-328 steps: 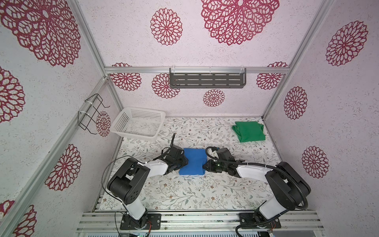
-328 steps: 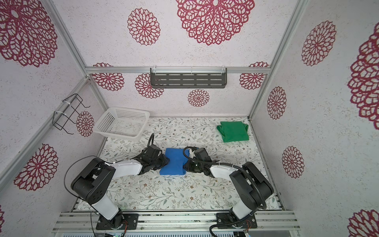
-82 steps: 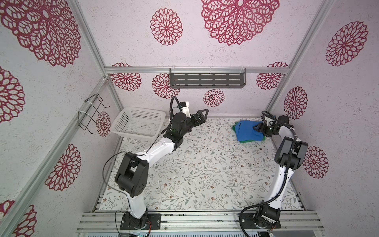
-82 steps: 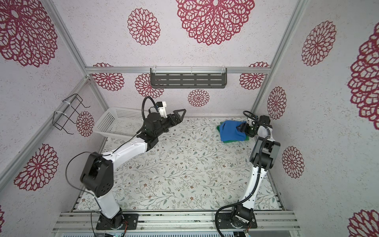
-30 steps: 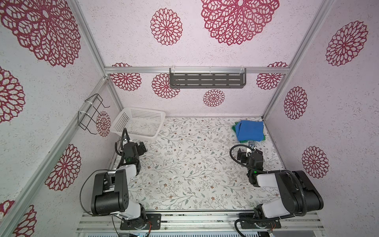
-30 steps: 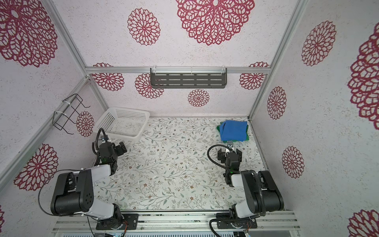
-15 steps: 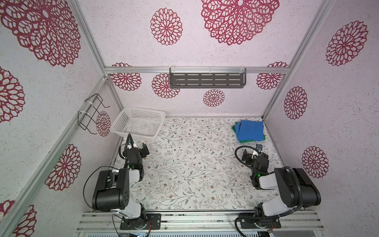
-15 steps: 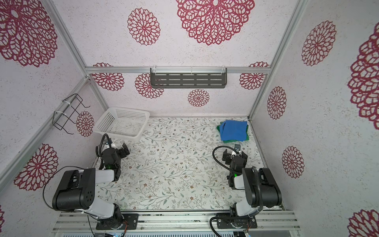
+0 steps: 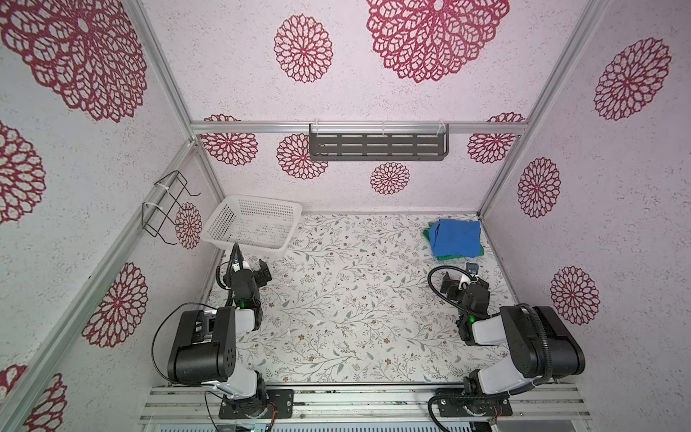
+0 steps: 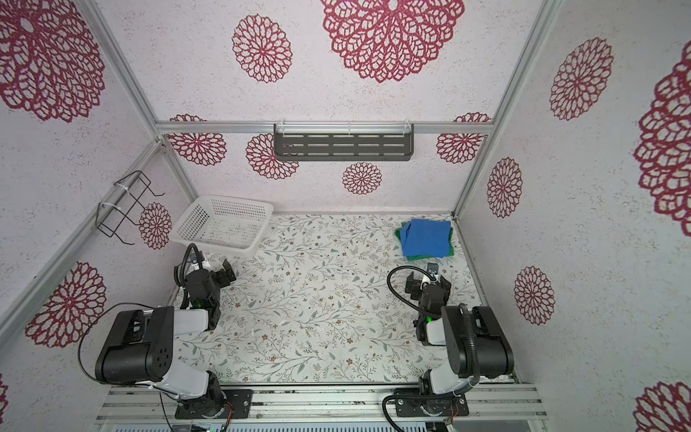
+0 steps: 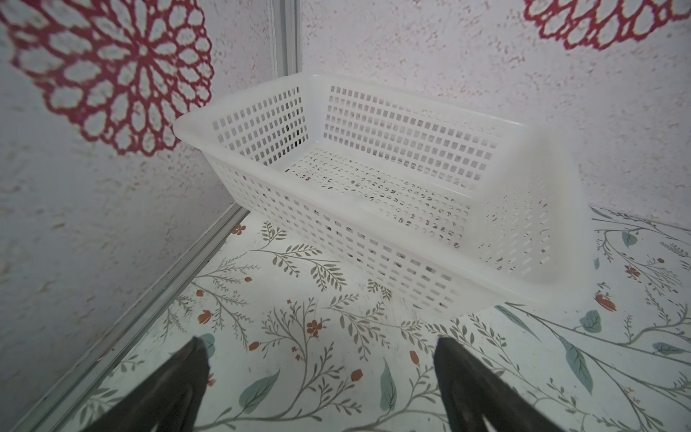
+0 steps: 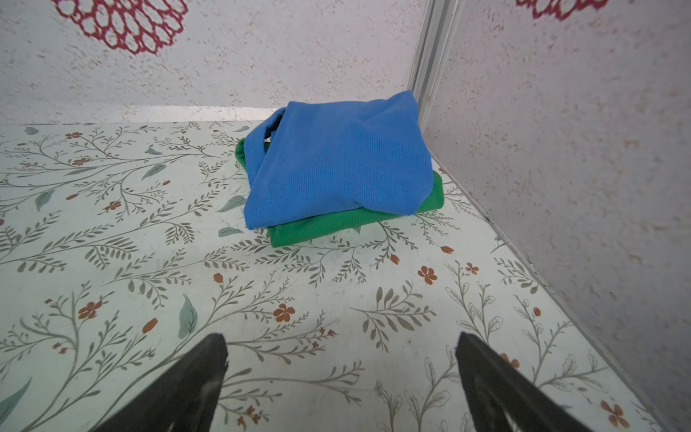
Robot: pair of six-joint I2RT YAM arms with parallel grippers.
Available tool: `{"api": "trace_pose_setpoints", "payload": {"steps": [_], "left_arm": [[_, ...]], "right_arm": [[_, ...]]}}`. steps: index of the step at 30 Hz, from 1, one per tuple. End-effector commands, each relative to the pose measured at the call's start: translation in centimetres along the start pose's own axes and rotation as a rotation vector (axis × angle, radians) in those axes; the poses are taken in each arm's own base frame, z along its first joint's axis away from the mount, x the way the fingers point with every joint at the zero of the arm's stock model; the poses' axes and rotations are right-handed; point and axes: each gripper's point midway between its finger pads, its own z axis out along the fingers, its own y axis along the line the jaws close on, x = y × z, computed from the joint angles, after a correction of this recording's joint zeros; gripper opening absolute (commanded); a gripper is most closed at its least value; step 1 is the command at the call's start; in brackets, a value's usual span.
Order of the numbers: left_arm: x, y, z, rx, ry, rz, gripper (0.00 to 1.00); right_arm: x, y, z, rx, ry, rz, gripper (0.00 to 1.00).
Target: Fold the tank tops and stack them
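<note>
The folded royal blue tank top [image 9: 455, 238] [image 10: 426, 238] [image 12: 336, 164] lies on top of the folded green tank top [image 9: 457, 256] [image 10: 430, 256] [image 12: 318, 224] in the far right corner of the floral table. My right gripper [image 9: 460, 278] [image 10: 427, 278] [image 12: 340, 355] stands open and empty, a little nearer than the stack and apart from it. My left gripper [image 9: 251, 270] [image 10: 213, 270] [image 11: 319, 355] is open and empty just in front of the white basket.
The white perforated basket [image 9: 224, 220] [image 10: 194, 220] [image 11: 374, 239] stands empty in the far left corner. A grey slotted shelf [image 9: 377, 146] hangs on the back wall and a black wire rack [image 9: 164, 209] on the left wall. Walls close in on three sides.
Both arms have drawn back a little further to their sides of the table, grippers now open. The blue tank top has been placed on the green one.
</note>
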Motion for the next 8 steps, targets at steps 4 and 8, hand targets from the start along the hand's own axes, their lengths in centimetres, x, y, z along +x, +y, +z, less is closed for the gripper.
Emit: {"api": "trace_pose_setpoints", "payload": {"steps": [4, 8], "left_arm": [[-0.53, -0.09, -0.03, -0.001, -0.024, 0.018, 0.97], [-0.5, -0.07, -0.04, -0.001, -0.023, 0.018, 0.97]], "right_arm": [[-1.95, 0.07, 0.31, 0.0, -0.059, 0.034, 0.99], [-2.06, 0.05, 0.19, 0.0, -0.067, 0.035, 0.99]]}}
